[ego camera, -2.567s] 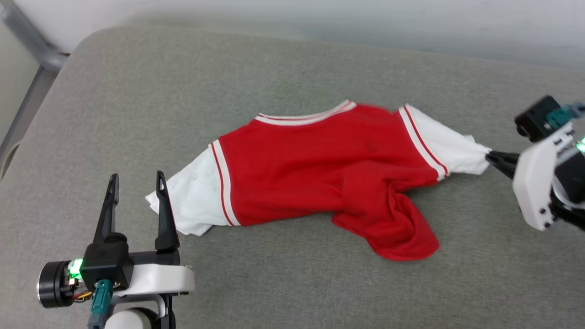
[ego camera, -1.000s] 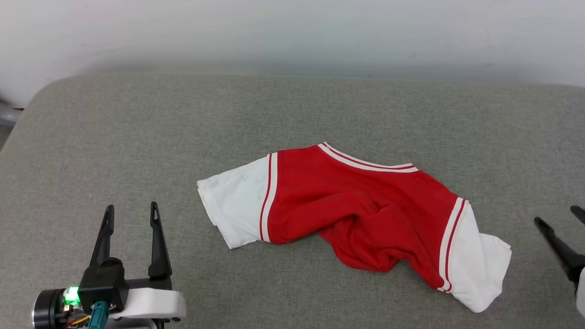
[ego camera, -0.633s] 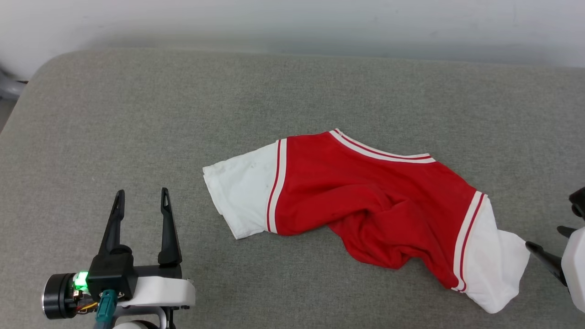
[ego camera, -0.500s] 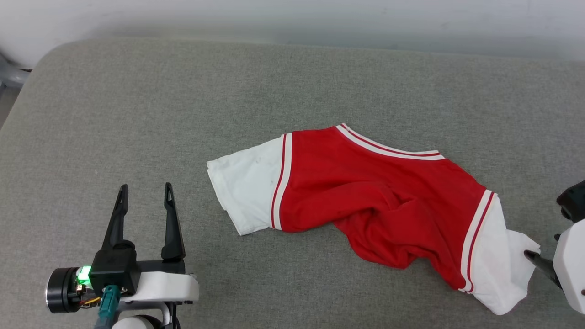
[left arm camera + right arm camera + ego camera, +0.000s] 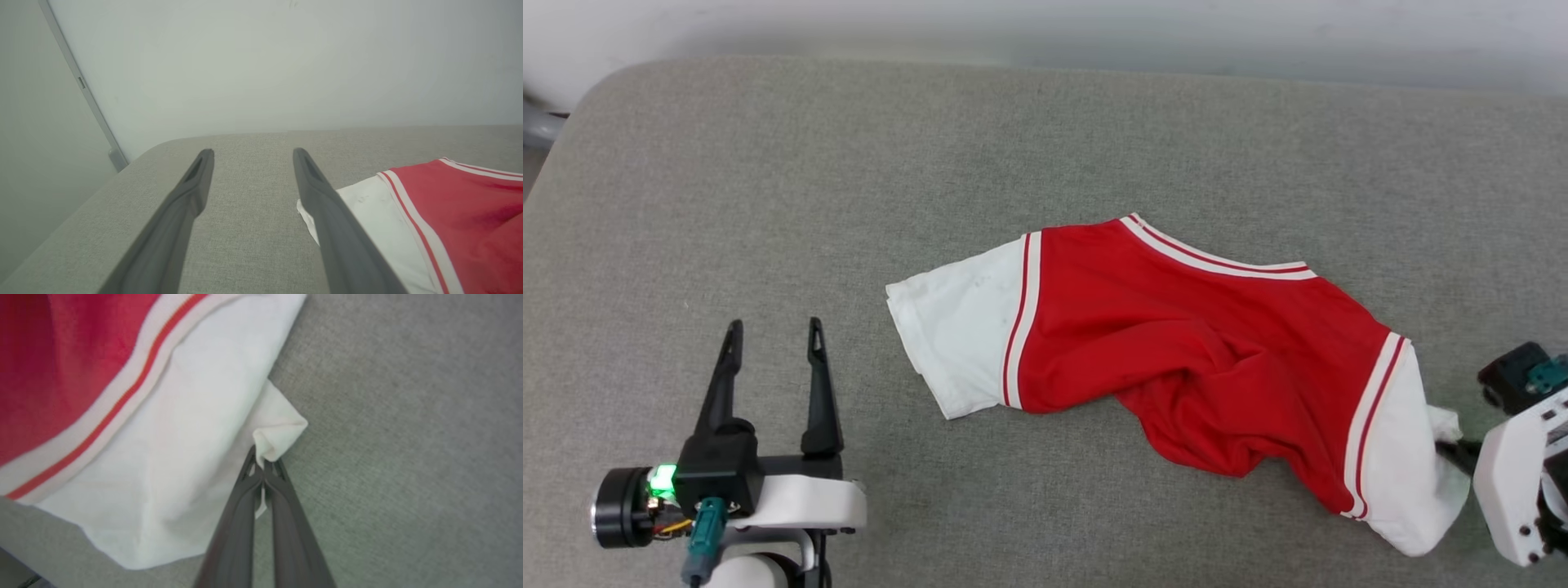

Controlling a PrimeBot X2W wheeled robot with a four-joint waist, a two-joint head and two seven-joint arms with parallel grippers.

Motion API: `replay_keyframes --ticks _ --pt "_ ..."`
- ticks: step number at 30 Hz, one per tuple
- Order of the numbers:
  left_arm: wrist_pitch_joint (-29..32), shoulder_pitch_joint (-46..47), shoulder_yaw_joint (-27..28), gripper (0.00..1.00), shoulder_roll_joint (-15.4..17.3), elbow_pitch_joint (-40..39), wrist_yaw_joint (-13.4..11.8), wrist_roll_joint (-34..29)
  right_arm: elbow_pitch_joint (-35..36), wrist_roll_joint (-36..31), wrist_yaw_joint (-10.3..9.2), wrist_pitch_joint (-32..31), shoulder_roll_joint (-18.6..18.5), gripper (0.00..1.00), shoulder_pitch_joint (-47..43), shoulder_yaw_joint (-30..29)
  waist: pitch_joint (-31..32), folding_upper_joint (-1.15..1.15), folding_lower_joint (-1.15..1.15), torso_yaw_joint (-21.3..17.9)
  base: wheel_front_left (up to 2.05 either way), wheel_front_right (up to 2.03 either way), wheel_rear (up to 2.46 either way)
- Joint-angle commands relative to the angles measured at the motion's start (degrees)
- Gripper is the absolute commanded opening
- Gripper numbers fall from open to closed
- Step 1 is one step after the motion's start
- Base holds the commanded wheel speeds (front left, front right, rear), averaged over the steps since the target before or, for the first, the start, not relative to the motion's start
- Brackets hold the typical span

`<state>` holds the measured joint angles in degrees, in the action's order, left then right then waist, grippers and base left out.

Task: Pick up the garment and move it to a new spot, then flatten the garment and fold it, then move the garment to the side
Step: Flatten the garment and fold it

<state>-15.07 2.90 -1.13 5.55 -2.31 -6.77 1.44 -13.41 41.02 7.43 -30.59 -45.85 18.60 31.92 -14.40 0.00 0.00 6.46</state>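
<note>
Item: shirt (image 5: 1176,351), sleeve corner (image 5: 282,428) clenched in right claw (image 5: 261,467); left claw (image 5: 772,335) released. To be drawn outward slowly, kept low.

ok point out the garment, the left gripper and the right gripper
garment (image 5: 1176,343), head view, on the red body panel.
left gripper (image 5: 774,327), head view, midway between its open fingertips.
right gripper (image 5: 260,459), right wrist view, between fingertips shut on the garment's white sleeve corner.

The garment (image 5: 1176,343) is red with white sleeves and red-and-white striped trim; the cushion (image 5: 768,188) is plain grey-green.
</note>
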Motion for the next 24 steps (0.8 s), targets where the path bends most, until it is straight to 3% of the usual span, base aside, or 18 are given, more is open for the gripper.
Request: replay_keyframes --ticks 1,8,15,19,24 --pt "-0.14 1.08 0.42 1.0 0.69 0.14 0.31 -0.19 -0.53 -0.24 0.04 1.66 0.33 0.0 0.48 -0.3 0.85 0.0 0.0 -0.65 0.0 0.0 0.0" --pt "-0.14 4.09 1.66 1.0 3.98 1.55 3.37 0.86 1.29 -0.73 0.01 10.57 0.13 0.0 -1.22 -9.02 3.42 0.0 0.0 -2.93 0.0 0.0 0.0" --pt "1.24 12.6 1.67 1.0 8.84 6.14 9.69 3.66 6.45 -3.09 0.01 12.03 1.59 0.0 -6.58 -17.28 3.33 0.0 0.0 -4.54 0.0 0.0 0.0" --pt "7.72 19.3 0.07 1.0 12.46 8.79 12.93 6.95 9.96 -4.86 0.01 11.0 3.21 0.0 -9.29 -20.65 2.4 0.0 0.0 -5.4 0.0 0.0 0.0" --pt "23.09 27.13 -6.49 1.0 18.13 11.64 14.13 15.55 13.32 -6.98 0.01 9.21 5.33 0.0 -10.83 -23.27 0.93 0.0 0.0 -6.24 0.0 0.0 0.0"
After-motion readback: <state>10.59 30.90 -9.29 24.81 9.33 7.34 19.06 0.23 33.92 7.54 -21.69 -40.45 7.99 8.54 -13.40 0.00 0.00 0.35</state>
